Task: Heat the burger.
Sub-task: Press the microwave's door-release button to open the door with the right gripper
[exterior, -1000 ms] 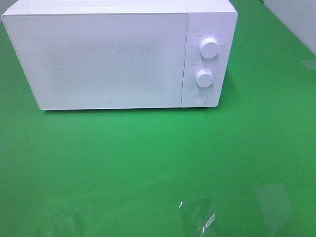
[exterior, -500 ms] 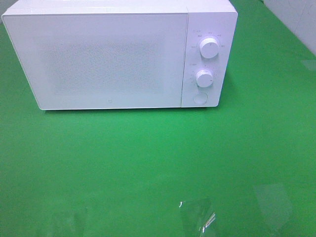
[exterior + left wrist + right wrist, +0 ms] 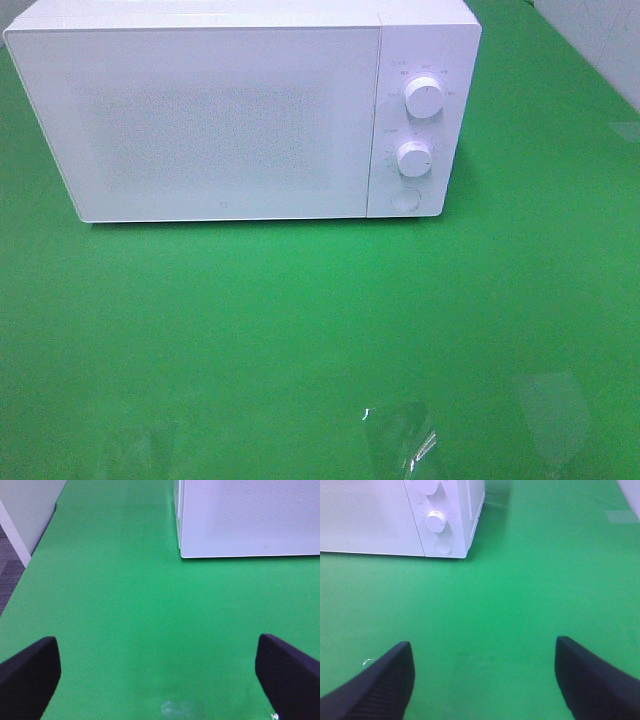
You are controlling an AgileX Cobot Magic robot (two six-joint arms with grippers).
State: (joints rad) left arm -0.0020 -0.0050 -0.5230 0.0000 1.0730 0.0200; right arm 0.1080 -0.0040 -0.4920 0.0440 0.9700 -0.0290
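A white microwave (image 3: pixel 220 120) stood with its door shut at the back of a green table (image 3: pixel 300 320), with two round knobs (image 3: pixel 425 97) and a button (image 3: pixel 405 200) on its right panel. The left gripper (image 3: pixel 159 672) and the right gripper (image 3: pixel 485 675) each hung over the green surface in front of it, jaws spread wide and holding nothing. The burger showed in no view, so its place could not be told.
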